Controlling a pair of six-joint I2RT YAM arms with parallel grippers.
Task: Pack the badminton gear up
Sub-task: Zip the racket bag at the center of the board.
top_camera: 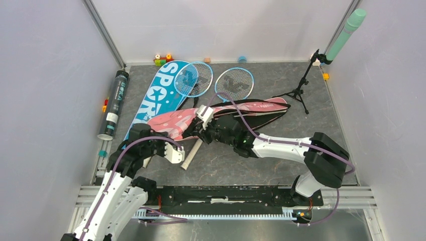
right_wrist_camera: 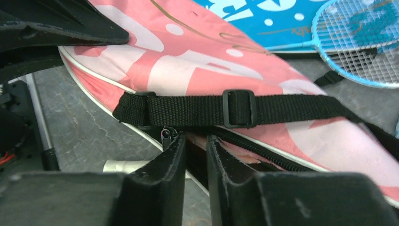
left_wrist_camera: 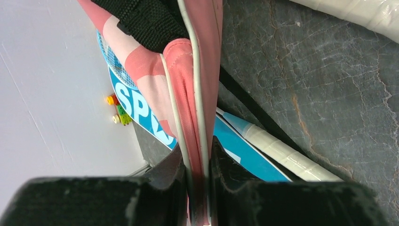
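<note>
The pink racket bag lies across the middle of the table, partly over the blue "SPORT" bag. Two blue rackets rest with their heads on and beside the blue bag. My left gripper is shut on the pink bag's piped edge. At the bag's open zip, below the black strap, my right gripper has its jaws a narrow slit apart. The zip pull sits just outside the left finger. A white racket handle pokes out beneath. The dark tube lies at the left wall.
A small black tripod carrying a green cylinder stands at the back right. Small coloured toy blocks line the back wall and the left edge. Metal frame rails border the table on the left and right.
</note>
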